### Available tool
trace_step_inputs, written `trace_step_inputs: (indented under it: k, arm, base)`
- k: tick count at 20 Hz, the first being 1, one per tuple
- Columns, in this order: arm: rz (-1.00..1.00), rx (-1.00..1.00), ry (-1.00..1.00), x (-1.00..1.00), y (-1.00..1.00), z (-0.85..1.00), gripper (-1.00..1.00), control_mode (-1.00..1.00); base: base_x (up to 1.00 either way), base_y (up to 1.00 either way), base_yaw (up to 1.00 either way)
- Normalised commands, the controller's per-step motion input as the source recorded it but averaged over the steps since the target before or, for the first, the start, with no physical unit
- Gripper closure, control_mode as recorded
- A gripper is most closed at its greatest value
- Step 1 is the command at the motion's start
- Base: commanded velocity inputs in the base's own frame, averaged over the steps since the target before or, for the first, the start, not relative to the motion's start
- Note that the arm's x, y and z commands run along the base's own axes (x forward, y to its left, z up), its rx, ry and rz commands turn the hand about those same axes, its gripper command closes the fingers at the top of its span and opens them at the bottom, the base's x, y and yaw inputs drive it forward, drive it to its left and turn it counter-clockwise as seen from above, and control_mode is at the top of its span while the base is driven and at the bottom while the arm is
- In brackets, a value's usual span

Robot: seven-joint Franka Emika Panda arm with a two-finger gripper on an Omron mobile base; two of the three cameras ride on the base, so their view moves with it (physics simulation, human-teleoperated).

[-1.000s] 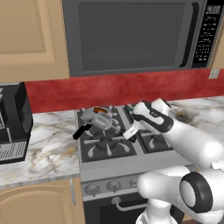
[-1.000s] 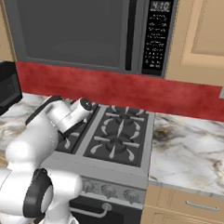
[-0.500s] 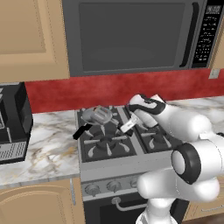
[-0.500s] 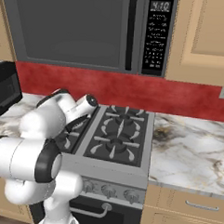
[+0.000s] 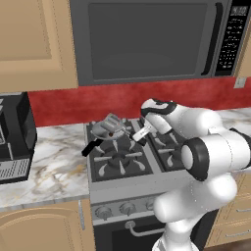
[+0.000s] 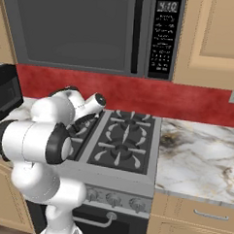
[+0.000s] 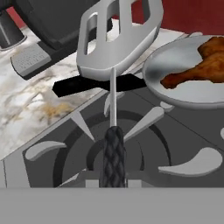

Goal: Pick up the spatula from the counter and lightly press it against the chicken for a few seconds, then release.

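Note:
My gripper point(image 5: 143, 132) is shut on the black braided handle of the spatula point(image 7: 114, 153). The spatula's slotted silver head point(image 7: 119, 37) hangs in the air above the pan's black handle point(image 7: 89, 85), just left of the pan point(image 7: 192, 94) in the hand view. A browned chicken leg point(image 7: 199, 70) lies in that pan, apart from the spatula head. In the left base view the spatula head point(image 5: 111, 121) hovers at the rear left burner by the pan point(image 5: 107, 133). My arm hides the pan in the right base view, where the hand point(image 6: 93, 104) reaches over the stove's left side.
A black coffee machine point(image 5: 14, 135) stands on the marble counter left of the stove. The microwave point(image 5: 147, 41) hangs low over the stove. The right burners point(image 6: 125, 139) carry nothing, and marble counter point(image 6: 199, 162) continues to the right.
The arm has shifted only slightly, keeping the spatula by the pan at the rear left. The gripper stays shut on it.

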Motion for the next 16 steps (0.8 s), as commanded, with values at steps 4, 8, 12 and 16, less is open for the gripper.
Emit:
trace_step_inputs:
  k: [4,8,12,16]
  arm:
    - [0.0,0.0,0.0,0.36,-0.03,-0.02,1.0,-1.0]
    - [0.0,0.0,0.0,0.4,-0.03,-0.03,1.0,-1.0]
    - [0.0,0.0,0.0,0.38,-0.04,-0.07,1.0,-1.0]
    - [0.0,0.0,0.01,0.32,-0.07,-0.13,1.0,-1.0]
  base:
    - [0.0,0.0,0.0]
    - [0.0,0.0,0.0]
    - [0.0,0.0,0.0]
    - [0.0,0.0,0.0]
